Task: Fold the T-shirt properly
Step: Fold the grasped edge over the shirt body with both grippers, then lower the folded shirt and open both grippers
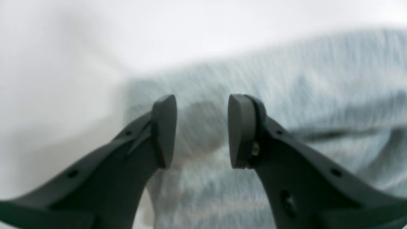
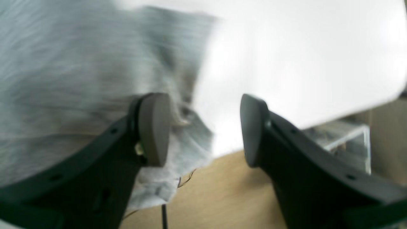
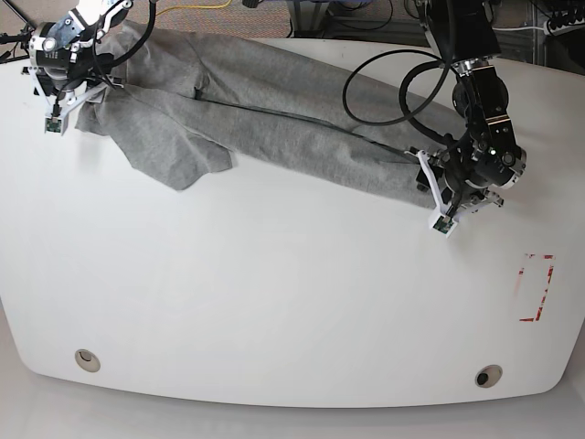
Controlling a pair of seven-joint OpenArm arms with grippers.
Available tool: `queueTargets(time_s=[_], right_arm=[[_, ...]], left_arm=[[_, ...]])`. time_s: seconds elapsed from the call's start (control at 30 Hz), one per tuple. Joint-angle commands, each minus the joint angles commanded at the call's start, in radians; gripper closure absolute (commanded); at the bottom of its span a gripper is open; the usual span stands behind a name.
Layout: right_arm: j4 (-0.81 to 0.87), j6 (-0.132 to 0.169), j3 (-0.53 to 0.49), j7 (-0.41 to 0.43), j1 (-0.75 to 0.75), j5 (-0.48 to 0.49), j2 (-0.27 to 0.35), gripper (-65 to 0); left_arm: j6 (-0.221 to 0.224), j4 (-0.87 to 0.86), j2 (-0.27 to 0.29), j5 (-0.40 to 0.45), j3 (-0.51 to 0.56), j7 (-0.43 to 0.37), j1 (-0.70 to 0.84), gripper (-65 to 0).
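On the white table [image 3: 274, 311] — grey T-shirt [image 3: 274, 119] stretched out, both arms' jaws spread.

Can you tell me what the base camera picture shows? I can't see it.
A grey T-shirt lies stretched in a bunched strip across the far side of a white table. The right gripper is at one end, the left gripper at the other.

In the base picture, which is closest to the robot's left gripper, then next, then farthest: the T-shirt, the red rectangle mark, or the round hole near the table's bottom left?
Measured from the left gripper:
1. T-shirt: its end lies right beside the gripper.
2. Red rectangle mark: lower right on the table.
3. Round hole: far across, bottom left.
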Motion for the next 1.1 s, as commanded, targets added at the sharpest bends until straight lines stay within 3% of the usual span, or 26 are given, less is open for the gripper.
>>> queueTargets(time_s=[0.27, 0.47, 0.57, 0.7, 0.83, 0.97, 1.1], right_arm=[[-0.002, 0.0, -0.009, -0.051, 0.008, 0.137, 0.0, -33.5], [-0.003, 0.0, -0.12, -0.095, -0.026, 0.186, 0.0, -30.8], [-0.006, 0.0, -0.164, -0.094, -0.049, 0.183, -0.002, -22.2], [-0.048, 0.0, -0.199, -0.091, -0.072, 0.183, -0.002, -5.2], [-0.094, 0.0, -0.219, -0.092, -0.087, 0.175, 0.003, -3.3], [-0.16, 0.0, -0.249, -0.075, -0.097, 0.106, 0.008, -3.3], [-0.244, 0.0, -0.253, 0.02, -0.094, 0.032, 0.014, -3.3]], left_arm=[[0.0, -0.028, -0.069, 0.0, -0.002, -0.063, 0.072, -25.1], [0.0, -0.069, -0.123, -0.002, -0.003, -0.066, 0.075, -25.1], [0.0, -0.069, -0.132, -0.002, -0.003, -0.066, 0.077, -25.1], [0.0, -0.066, -0.144, -0.002, -0.014, -0.066, 0.077, -25.1], [0.0, -0.069, -0.152, -0.002, -0.035, -0.066, 0.077, -25.1], [0.0, -0.064, -0.152, -0.002, -0.06, -0.066, 0.077, -25.1], [0.0, -0.068, -0.153, -0.002, -0.087, -0.066, 0.077, -25.1]])
